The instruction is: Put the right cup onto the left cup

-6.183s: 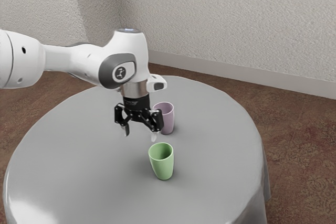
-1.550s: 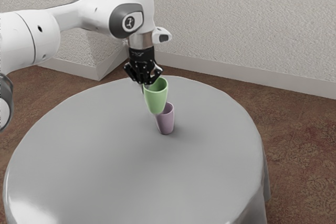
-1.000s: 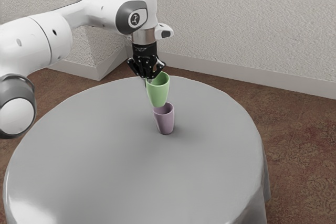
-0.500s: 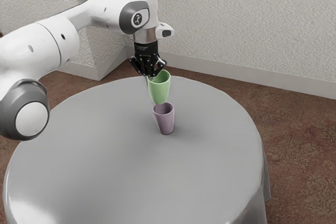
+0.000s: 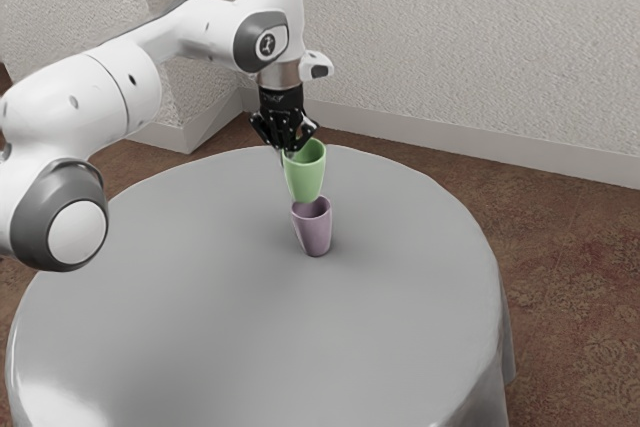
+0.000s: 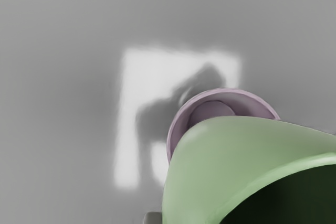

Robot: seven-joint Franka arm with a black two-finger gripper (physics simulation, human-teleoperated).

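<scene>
End effector: black two-finger end effector [image 5: 286, 150], closed on the rim side of the held cup, above the bench.
Green cup: smooth, tapered green cup [image 5: 305, 177], gripped, mouth up, off the bench, above the purple cup and partly covering its opening in the wrist view. Contact between cups: can't tell.
Purple cup: smooth, tapered purple cup [image 5: 315, 233], upright on bench, mouth up.
Bench: round, grey cloth cover [image 5: 200, 297]; bright patch with shadow beside purple cup.
</scene>
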